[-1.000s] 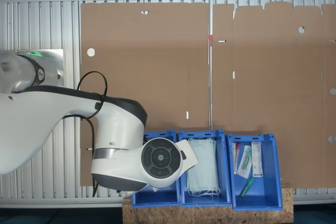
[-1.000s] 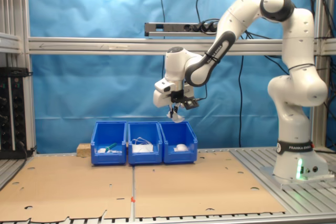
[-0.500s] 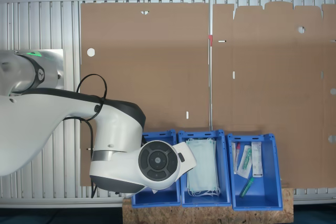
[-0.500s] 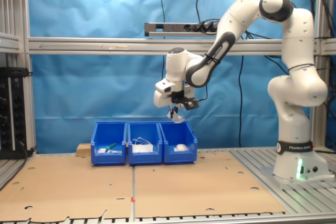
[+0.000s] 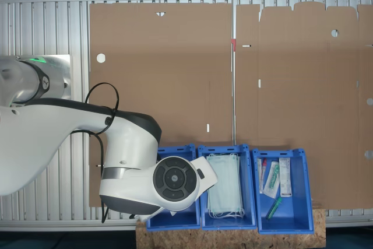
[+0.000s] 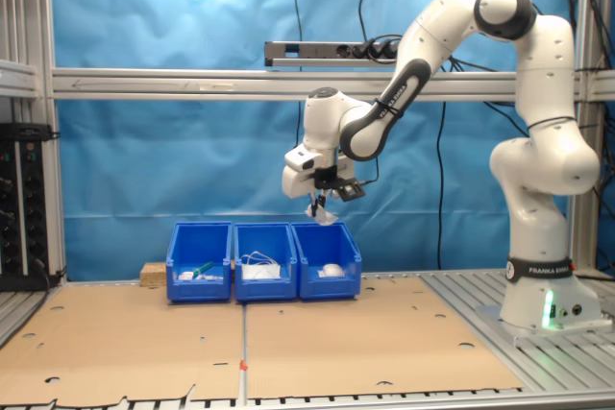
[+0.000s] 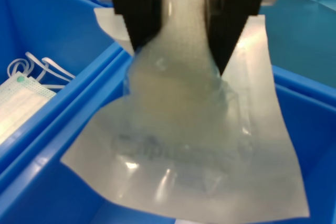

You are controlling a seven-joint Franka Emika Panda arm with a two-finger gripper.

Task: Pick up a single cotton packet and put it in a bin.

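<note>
My gripper (image 6: 320, 202) hangs well above the blue bin (image 6: 327, 258) at the second exterior view's right end of the row. It is shut on a cotton packet (image 6: 324, 215), which dangles below the fingertips. In the wrist view the black fingers (image 7: 137, 9) pinch the partly clear packet (image 7: 194, 145) at its white pad. The blue bin (image 7: 315, 129) lies beneath it. In the first exterior view the arm's wrist covers most of this bin (image 5: 175, 218).
The middle bin (image 5: 202, 202) holds pale green masks (image 5: 224, 188) (image 7: 18, 100). The third bin (image 5: 306, 202) holds syringes and flat wrapped packets. Cardboard sheets (image 5: 175, 74) cover the table in front of the bins. A wooden block (image 6: 151, 274) sits beside the row.
The wrist has shifted slightly toward the first exterior view's left, with the packet still in the gripper. Over the last half second it hardly moves.
</note>
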